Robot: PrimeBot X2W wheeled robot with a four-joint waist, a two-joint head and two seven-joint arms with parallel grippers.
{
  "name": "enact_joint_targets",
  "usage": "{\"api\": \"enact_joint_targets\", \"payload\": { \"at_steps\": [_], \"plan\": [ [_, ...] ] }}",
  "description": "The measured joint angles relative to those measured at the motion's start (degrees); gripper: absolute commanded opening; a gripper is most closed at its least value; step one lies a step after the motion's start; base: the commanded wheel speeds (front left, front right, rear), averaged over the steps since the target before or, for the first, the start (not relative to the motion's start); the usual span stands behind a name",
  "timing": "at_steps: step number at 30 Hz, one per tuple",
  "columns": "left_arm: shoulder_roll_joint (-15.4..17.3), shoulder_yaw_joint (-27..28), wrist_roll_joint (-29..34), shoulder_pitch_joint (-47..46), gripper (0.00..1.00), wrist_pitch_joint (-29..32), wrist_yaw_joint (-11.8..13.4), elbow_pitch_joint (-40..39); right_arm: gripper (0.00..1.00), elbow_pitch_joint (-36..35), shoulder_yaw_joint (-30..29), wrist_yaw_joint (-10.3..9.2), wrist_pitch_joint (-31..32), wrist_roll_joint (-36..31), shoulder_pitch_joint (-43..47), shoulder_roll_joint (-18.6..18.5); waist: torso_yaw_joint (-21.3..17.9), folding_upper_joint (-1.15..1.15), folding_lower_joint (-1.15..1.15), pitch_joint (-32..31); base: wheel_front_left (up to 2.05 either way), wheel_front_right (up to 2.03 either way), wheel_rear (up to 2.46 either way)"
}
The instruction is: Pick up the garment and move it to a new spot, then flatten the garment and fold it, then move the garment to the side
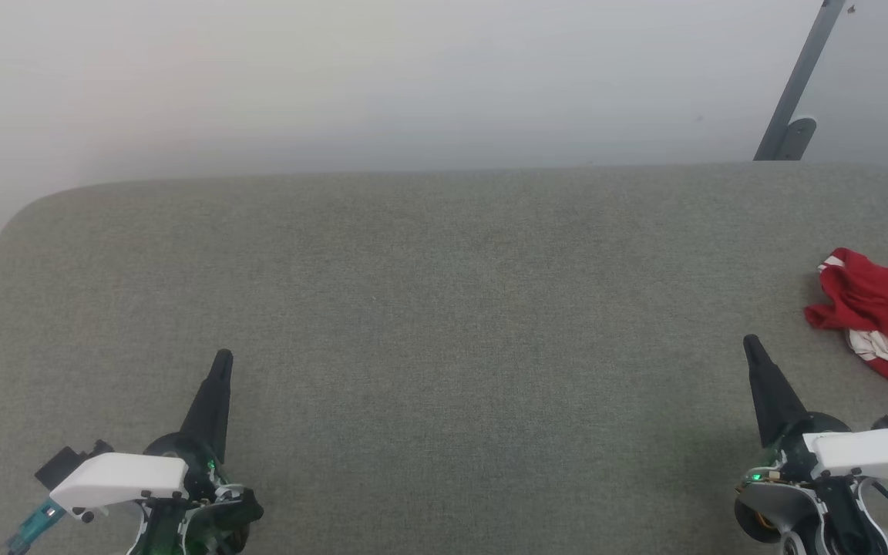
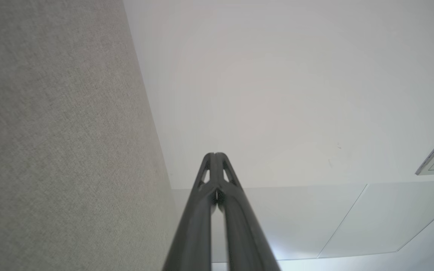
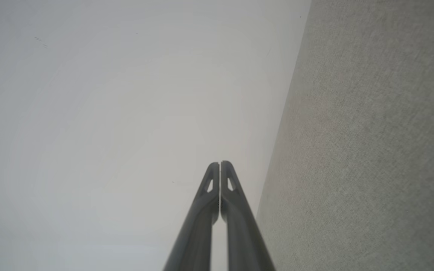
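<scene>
The garment [image 1: 887,320], bright red with white striped parts, lies crumpled at the far right edge of the grey fabric-covered table [image 1: 444,308], partly cut off by the head view's edge. My right gripper [image 1: 751,343] is shut and empty at the lower right, a short way left of and nearer than the garment. At the lower left my left gripper [image 1: 222,357] is also shut, holding nothing. In the wrist views, the left gripper [image 2: 214,155] and the right gripper [image 3: 220,163] each have their fingers pressed together, pointing past the table toward the pale wall.
The table has a rounded far-left corner [image 1: 24,212]. Behind it is a plain pale wall [image 1: 413,77], with a grey slanted metal bar [image 1: 798,85] at the back right. Bare fabric stretches between the two grippers.
</scene>
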Motion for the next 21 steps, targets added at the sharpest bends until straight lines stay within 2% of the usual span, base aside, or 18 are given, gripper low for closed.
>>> {"api": "enact_joint_targets", "payload": {
  "at_steps": [21],
  "plan": [
    [-0.1, 0.1, 0.0, 0.0, 0.00, 0.2, 0.0, 0.0, 0.00, 0.0, 0.0, 0.00, 0.0, 0.0, 0.0, 0.0, 0.0, 0.00, 0.00, 0.0, 0.00, 0.00, 0.00]
  ]
}}
